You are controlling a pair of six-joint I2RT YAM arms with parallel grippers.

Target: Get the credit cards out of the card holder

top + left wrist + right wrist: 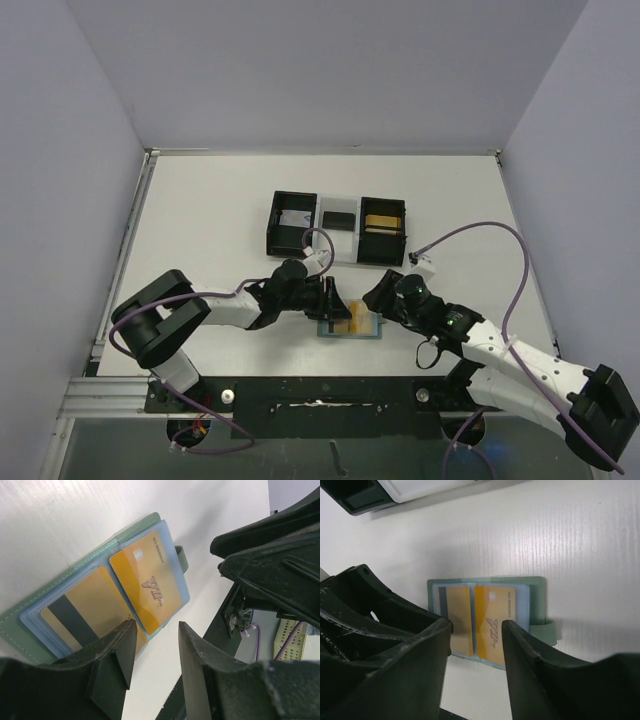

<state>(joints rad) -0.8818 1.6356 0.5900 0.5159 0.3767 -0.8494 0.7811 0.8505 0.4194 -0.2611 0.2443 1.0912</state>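
Surface: white table (200, 220), pale walls (300, 70) around.
Card holder (537, 602): open flat, directly below both grippers.
Left gripper (157, 635): jaws parted, empty.
Right gripper (477, 630): jaws parted, empty.

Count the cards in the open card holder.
2, both in the card holder: a dark-striped card in the pocket away from the closing tab, a lettered gold card in the pocket beside it. Others may hide behind them.
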